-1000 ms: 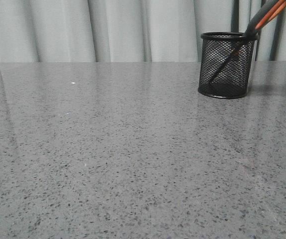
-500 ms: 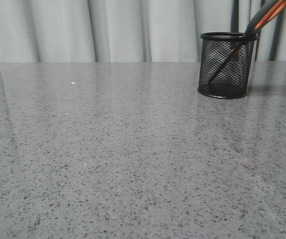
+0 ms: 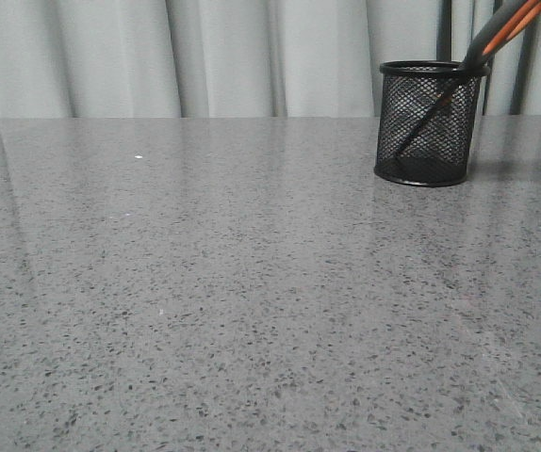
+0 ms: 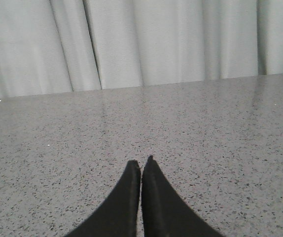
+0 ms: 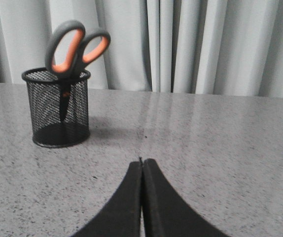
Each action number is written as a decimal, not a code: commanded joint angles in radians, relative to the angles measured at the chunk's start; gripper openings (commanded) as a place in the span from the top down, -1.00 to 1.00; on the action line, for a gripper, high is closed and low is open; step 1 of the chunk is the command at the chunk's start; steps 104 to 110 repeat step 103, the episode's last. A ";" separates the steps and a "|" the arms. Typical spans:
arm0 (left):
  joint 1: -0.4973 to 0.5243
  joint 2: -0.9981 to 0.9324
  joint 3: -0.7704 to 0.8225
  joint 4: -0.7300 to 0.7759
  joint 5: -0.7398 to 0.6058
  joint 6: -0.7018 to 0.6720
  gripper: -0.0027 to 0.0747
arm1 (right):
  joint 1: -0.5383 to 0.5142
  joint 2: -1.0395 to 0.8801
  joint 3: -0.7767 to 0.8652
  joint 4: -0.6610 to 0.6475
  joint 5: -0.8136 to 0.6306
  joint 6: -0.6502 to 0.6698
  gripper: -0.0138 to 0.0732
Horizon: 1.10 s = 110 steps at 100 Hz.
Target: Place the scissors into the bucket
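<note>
One scissors (image 3: 501,30) stands blades-down in the one bucket (image 3: 428,122) on the far right of the counter (image 3: 214,282), handles leaning over the rim. Left pincer (image 4: 141,165) and right pincer (image 5: 142,164) are both pressed closed, empty. Curtains (image 3: 223,56) hang behind.

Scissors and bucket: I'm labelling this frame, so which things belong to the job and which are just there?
Job: scissors, standing blades-down in the bucket; both untouched.
Not job: table, curtain. Nothing else lies about.
</note>
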 commanded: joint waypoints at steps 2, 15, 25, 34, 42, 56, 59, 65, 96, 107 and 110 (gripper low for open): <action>0.001 -0.026 0.018 -0.009 -0.073 -0.010 0.98 | -0.021 -0.066 0.028 -0.029 -0.030 0.020 0.84; 0.001 -0.024 0.018 -0.009 -0.071 -0.010 0.98 | -0.036 -0.077 0.026 -0.084 0.053 0.052 0.84; 0.001 -0.024 0.018 -0.009 -0.071 -0.010 0.98 | -0.036 -0.077 0.026 -0.098 0.108 0.052 0.84; 0.001 -0.024 0.018 -0.009 -0.071 -0.010 0.98 | -0.036 -0.077 0.026 -0.098 0.122 0.052 0.84; 0.001 -0.024 0.018 -0.009 -0.071 -0.010 0.98 | -0.036 -0.077 0.026 -0.098 0.122 0.052 0.84; 0.001 -0.024 0.018 -0.009 -0.071 -0.010 0.98 | -0.036 -0.077 0.026 -0.098 0.122 0.052 0.84; 0.001 -0.024 0.018 -0.009 -0.071 -0.010 0.98 | -0.036 -0.077 0.026 -0.098 0.122 0.052 0.84; 0.001 -0.024 0.018 -0.009 -0.071 -0.010 0.98 | -0.036 -0.077 0.026 -0.098 0.122 0.052 0.84; 0.001 -0.024 0.018 -0.009 -0.071 -0.010 0.98 | -0.036 -0.077 0.026 -0.098 0.122 0.052 0.84; 0.001 -0.024 0.018 -0.009 -0.071 -0.010 0.98 | -0.036 -0.077 0.026 -0.098 0.122 0.052 0.84; 0.001 -0.024 0.018 -0.009 -0.071 -0.010 0.98 | -0.036 -0.077 0.026 -0.098 0.122 0.052 0.84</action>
